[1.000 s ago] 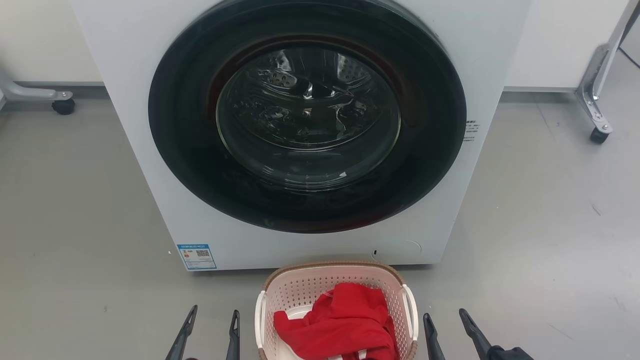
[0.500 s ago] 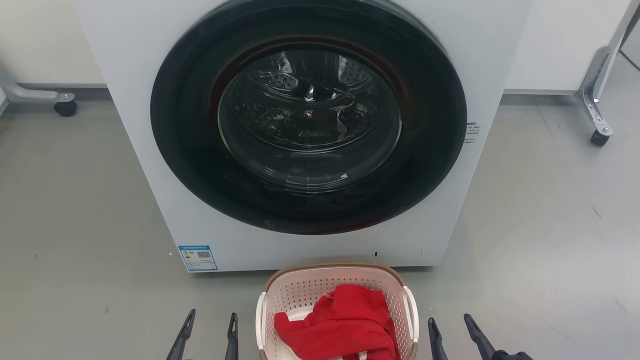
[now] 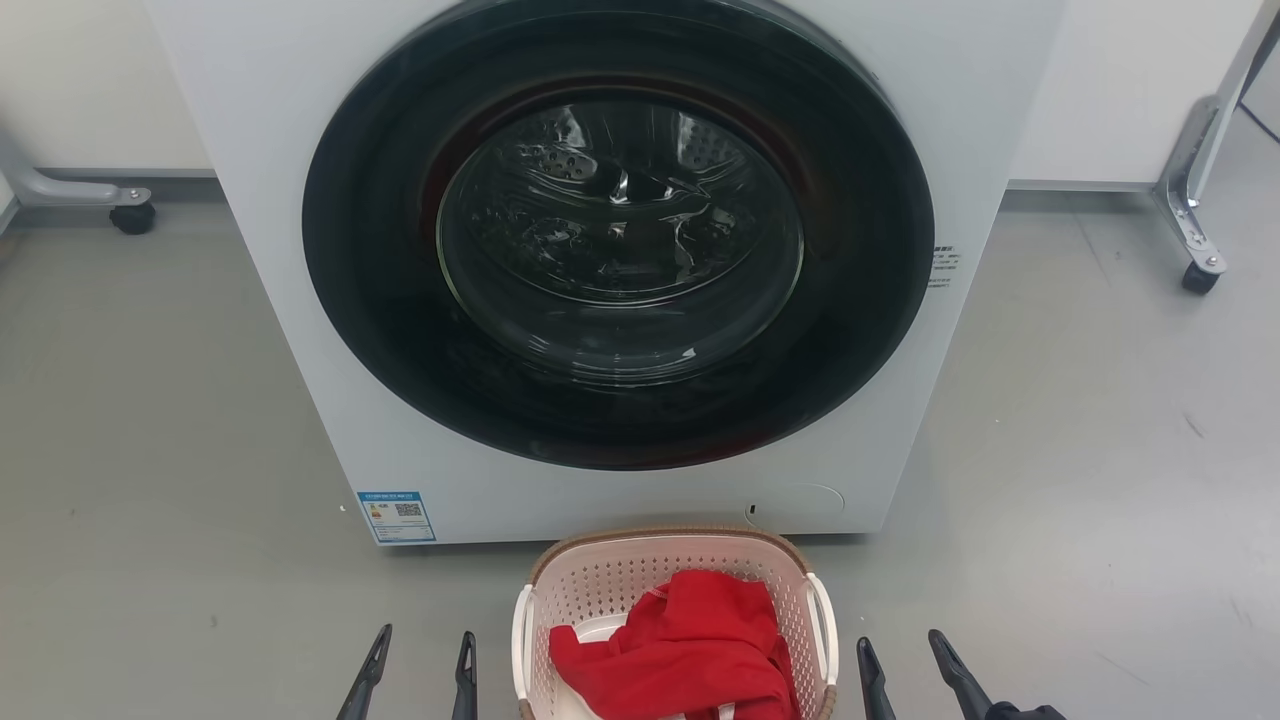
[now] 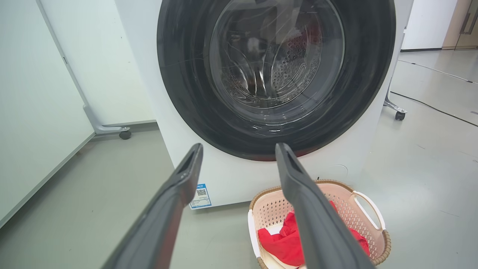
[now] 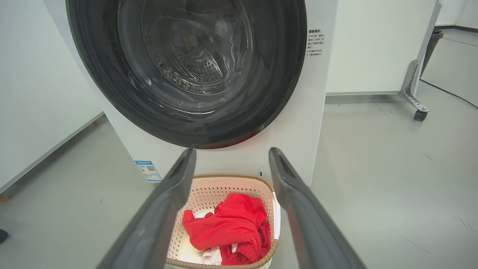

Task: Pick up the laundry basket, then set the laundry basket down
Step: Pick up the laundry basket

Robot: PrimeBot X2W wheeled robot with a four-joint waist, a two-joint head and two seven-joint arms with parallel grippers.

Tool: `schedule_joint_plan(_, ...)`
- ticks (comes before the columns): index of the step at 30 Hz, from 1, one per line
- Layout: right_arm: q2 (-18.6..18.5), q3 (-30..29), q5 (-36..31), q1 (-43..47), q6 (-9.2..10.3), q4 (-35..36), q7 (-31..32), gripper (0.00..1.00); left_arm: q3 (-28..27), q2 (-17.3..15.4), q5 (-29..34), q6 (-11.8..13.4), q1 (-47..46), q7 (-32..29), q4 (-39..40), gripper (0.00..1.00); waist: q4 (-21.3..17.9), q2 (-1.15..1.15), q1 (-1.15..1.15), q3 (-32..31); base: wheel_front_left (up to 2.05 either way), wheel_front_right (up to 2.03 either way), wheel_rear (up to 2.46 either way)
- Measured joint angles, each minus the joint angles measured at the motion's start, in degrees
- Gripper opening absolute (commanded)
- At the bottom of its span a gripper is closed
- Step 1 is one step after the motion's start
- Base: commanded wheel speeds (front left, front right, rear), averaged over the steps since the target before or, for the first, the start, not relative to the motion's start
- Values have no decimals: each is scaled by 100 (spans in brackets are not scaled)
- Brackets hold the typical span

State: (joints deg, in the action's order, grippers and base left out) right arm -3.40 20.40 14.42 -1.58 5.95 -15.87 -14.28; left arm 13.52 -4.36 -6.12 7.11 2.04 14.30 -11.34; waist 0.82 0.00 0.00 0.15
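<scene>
Left tool (image 3: 425, 631) lower, beside laundry basket (image 3: 600, 578)

Perforated matt plastic laundry basket (image 3: 600, 585), woven-look rim, holds soft red cloth (image 3: 680, 650); washing machine door (image 3: 620, 230) glossy glass; floor (image 3: 150, 450) smooth matt.

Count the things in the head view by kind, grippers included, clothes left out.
White front-loading washing machine with dark round door: 1
Cream-white perforated plastic laundry basket with brown woven rim: 1
Black caster wheels on metal legs: 2
Dark two-fingered grippers, left gripper and right gripper: 2
Total: 6
</scene>
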Motion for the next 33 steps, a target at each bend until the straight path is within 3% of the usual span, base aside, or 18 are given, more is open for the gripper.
schedule_joint_plan(17, 23, -75, -9, 52, -51, 67, -1, 100, -34, 10, -3, 0, 55, 0, 52, 100, 2, 0, 0, 147, 0, 0, 0)
schedule_joint_plan(33, 26, -302, -68, -463, -151, 198, -1, 100, -132, 25, -1, -1, -367, 0, 180, 100, -12, 0, 0, 957, 0, 0, 0)
